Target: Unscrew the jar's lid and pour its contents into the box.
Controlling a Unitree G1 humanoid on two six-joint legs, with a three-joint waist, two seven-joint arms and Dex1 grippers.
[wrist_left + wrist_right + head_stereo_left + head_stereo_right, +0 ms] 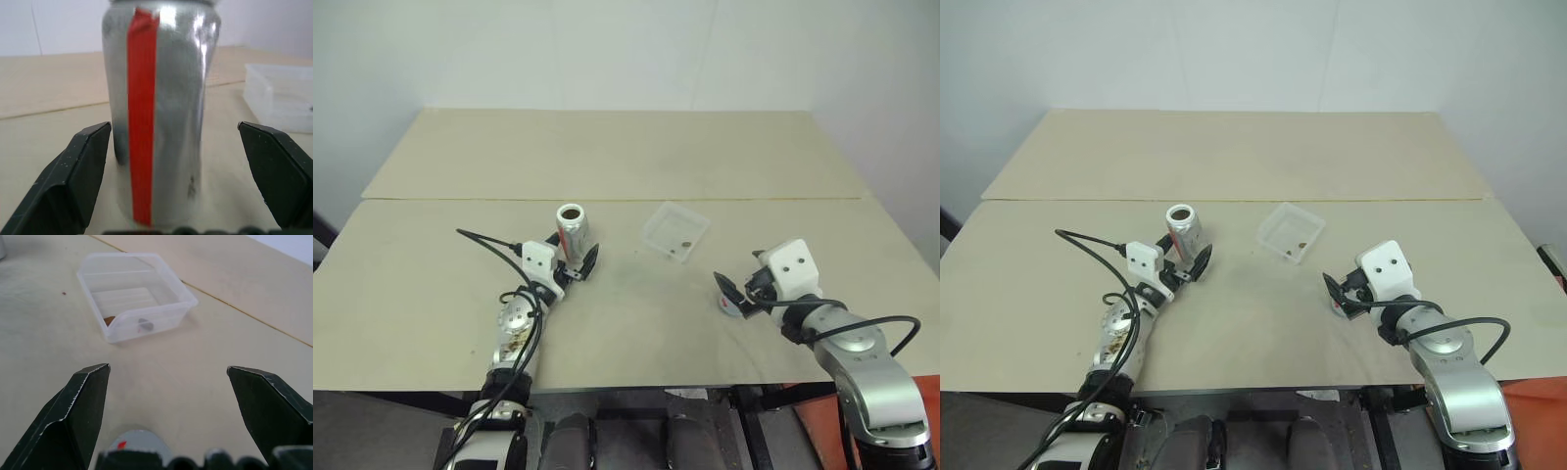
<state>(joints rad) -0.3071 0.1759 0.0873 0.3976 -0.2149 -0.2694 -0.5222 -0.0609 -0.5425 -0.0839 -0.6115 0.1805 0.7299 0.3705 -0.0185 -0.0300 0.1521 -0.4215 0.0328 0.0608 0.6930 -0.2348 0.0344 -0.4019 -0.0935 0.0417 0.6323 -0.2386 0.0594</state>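
The jar (573, 231) stands upright on the counter (626, 323), left of centre, its mouth open and dark from above — no lid on it. The left gripper (579, 263) sits just on the near side of it with its fingers (78, 176) spread wide; in the left wrist view the jar with its narrow red stripe stands between them, and neither finger touches the metal. So the jar is set down and free.

The box (674, 230) lies to the right of the jar, a little apart, and holds a small dark brownish bit (110, 320) and a greyish one beside it against its near wall — judging by that, the contents are already in the box and the pour looks done.

The right gripper (737, 297) hovers near the right front of the counter, well short of the box, fingers (78, 411) spread. A grey disc with a red mark, probably the lid (137, 440), shows on the counter just under that gripper — whether it rests fully free I cannot tell.

The step in hand reads as the release after pouring. What the next move calls for, as I judge it, is only to draw the left gripper straight back toward the near edge without brushing the jar, which is light and would tip easily.
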